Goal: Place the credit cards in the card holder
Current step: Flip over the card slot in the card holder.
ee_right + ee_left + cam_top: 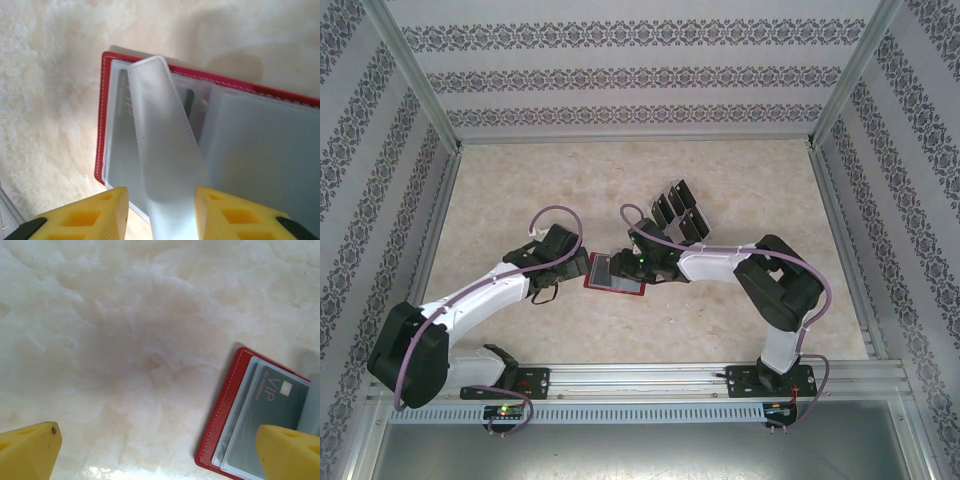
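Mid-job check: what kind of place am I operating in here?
Likely a purpose-built robot test cell: patterned wall panels held in an aluminium frame box in a marble-look tabletop, and the left arm and right arm bolt to a metal rail at its near edge.

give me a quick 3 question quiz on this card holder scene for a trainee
1. True or false: the card holder lies folded shut on the table.
2. Pick one. In the right wrist view, what rises between the fingers of the right hand?
a) a black card
b) a clear sleeve of the card holder
c) a snap tab
3. Fill in: in the left wrist view, the credit card sitting in a pocket bears the letters ___.

Key: 1 false, it lies open. 2 b. 3 VIP.
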You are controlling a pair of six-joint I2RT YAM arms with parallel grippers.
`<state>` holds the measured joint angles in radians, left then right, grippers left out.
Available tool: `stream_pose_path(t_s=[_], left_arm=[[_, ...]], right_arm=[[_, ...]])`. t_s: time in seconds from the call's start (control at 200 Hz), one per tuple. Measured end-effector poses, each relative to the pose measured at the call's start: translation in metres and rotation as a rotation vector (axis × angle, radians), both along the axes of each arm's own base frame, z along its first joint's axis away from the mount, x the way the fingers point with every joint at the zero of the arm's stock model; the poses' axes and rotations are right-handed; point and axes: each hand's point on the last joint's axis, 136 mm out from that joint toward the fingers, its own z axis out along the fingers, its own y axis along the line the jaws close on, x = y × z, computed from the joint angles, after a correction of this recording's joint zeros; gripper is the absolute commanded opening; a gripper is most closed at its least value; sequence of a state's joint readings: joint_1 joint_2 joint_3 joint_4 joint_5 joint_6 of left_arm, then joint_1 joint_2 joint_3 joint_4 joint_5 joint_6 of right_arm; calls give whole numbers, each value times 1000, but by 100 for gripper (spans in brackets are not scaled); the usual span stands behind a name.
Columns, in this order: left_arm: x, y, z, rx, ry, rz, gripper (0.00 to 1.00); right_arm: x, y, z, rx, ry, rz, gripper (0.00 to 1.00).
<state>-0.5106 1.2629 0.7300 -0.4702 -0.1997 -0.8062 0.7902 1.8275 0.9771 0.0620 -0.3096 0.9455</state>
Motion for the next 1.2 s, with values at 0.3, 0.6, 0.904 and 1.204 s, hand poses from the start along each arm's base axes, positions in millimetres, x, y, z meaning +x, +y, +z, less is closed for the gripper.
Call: stream_pose_path(t_s=[0.3,0.6,0.904,1.204], left_arm=[[0,4,10,-35,-30,31,100],[0,4,24,-74,-75,52,100],[-2,8,32,-81,-99,77,100],[-4,24,41,-47,-120,123,100]], right_arm=[[7,21,4,23,-2,24,40],[10,46,13,54,-11,54,40],[12,86,14,81,-1,105,40],[25,117,11,105,12,135,40]])
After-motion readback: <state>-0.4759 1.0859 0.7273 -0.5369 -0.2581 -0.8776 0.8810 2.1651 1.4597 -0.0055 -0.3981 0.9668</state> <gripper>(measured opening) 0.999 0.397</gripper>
